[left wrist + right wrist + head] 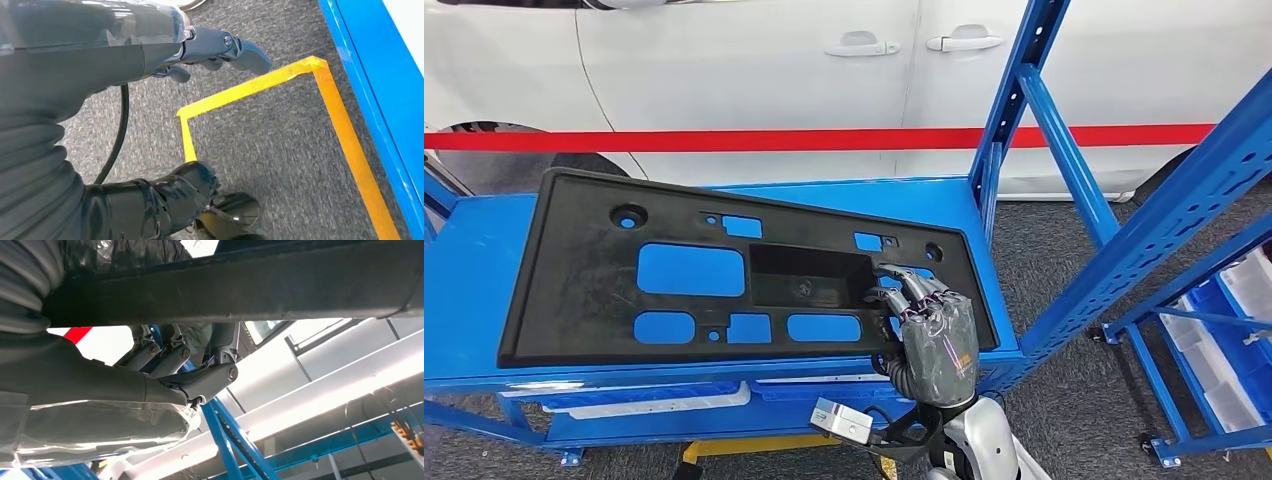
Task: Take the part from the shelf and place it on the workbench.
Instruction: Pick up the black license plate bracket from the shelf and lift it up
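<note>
While held tilted above shelf [484,260], part [584,270] (black), right hand [929,325] gripping edge

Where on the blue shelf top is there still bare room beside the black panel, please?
A bare blue strip lies on the shelf top left of the black panel, and a narrower band runs behind its far edge toward the blue upright. The near right corner is crowded: the right hand reaches over the panel's edge there.

Part [674,270] held tilted above shelf [474,290]
</note>
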Robot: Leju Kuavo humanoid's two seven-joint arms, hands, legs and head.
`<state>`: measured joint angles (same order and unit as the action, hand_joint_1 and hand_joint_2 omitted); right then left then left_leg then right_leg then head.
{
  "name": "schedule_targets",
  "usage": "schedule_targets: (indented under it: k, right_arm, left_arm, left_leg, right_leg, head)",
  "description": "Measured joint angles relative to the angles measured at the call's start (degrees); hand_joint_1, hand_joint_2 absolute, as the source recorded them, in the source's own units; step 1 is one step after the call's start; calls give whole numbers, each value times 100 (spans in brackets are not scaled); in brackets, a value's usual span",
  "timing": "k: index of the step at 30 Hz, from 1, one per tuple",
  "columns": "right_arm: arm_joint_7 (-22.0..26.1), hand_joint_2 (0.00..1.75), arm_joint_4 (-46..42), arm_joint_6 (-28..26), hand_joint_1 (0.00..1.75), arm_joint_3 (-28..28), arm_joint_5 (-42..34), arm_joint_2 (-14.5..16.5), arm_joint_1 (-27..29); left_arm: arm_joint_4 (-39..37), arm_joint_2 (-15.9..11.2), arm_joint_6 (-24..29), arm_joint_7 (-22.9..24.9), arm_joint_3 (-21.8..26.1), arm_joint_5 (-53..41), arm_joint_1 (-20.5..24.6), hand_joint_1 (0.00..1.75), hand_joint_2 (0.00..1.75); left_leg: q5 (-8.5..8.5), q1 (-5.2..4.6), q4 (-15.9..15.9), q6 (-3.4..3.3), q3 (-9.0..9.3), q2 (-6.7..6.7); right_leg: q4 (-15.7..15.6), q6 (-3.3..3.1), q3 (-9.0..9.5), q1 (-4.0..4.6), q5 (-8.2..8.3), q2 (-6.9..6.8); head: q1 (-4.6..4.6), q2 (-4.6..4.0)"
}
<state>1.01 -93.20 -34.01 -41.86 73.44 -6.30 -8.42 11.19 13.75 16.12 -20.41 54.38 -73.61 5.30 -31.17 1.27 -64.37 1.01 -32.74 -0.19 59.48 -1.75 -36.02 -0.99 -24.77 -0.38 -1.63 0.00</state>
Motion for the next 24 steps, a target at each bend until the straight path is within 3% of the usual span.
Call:
schedule_targets:
  k: [2,6,8,10,11,12,13,16,17,19,21,22,24]
  right_arm:
    - [-1,175,-1,0,175,0,0,2,-2]
    - [0,175,-2,2,175,4,0,2,1]
    - [0,175,-3,2,175,11,0,1,5]
    - [0,175,-1,4,175,17,0,1,17]
    - [0,175,0,5,175,20,0,1,29]
    - [0,175,1,8,175,22,0,1,41]
    - [0,175,1,9,175,24,0,1,50]
    - [0,175,1,11,175,32,0,2,53]
    - [0,175,0,11,175,34,0,2,55]
    - [0,175,-1,11,175,39,-1,2,59]
    - [0,175,-2,11,175,42,-3,3,59]
    - [1,175,-2,11,175,42,-4,7,59]
    - [1,175,-1,10,175,42,-7,22,61]
  left_arm:
    - [0,-4,2,-1,0,0,7,0,175]
    - [0,-2,6,-1,0,1,1,0,175]
    - [0,1,13,-2,0,0,7,0,175]
    - [0,0,22,-2,1,-1,3,0,175]
    - [0,0,27,-2,1,-2,-1,0,175]
    - [0,0,31,-2,2,-2,-4,0,175]
    - [0,0,37,-2,2,-2,-5,0,175]
    - [0,2,57,-1,2,-2,-5,0,175]
    - [0,3,66,-1,2,-5,-5,0,175]
    - [0,5,81,1,2,-13,-5,0,175]
    - [0,4,85,2,2,-17,-10,0,175]
    - [0,4,85,3,2,-18,-13,0,175]
    - [0,0,84,10,2,-25,-15,0,175]
  left_leg:
    - [149,-10,516,-45,248,-19]
    - [271,-31,603,-218,219,-19]
    - [367,-14,637,-314,168,2]
    - [431,-29,624,-361,70,14]
    - [457,-38,612,-364,17,17]
    - [481,-45,600,-363,-33,19]
    - [503,-51,588,-359,-76,19]
    - [555,-70,566,-319,-139,12]
    - [576,-74,567,-290,-145,11]
    - [626,-71,581,-216,-158,12]
    - [624,-67,573,-138,-186,11]
    - [534,-66,501,-105,-224,10]
    - [129,-52,26,-56,-404,8]
  right_leg:
    - [53,70,-46,10,23,9]
    - [56,237,-82,3,52,29]
    - [401,281,-215,-16,-280,38]
    - [1093,303,-440,-19,-763,40]
    - [1390,310,-516,-20,-908,40]
    - [1532,310,-514,-20,-949,39]
    - [1460,300,-403,-19,-886,39]
    - [378,210,339,13,-518,37]
    - [110,178,499,36,-456,37]
    - [-55,134,561,81,-424,36]
    - [-118,67,530,61,-355,28]
    - [-145,26,507,44,-310,18]
    - [-179,-42,433,27,-227,-5]
  head:
    - [-3,0]
    - [-5,-1]
    - [-7,-1]
    - [-8,-1]
    - [-8,-1]
    - [-8,-1]
    - [-8,-1]
    - [-6,-1]
    - [-8,-1]
    - [-7,0]
    - [-5,-1]
    - [-4,-1]
    - [-3,0]
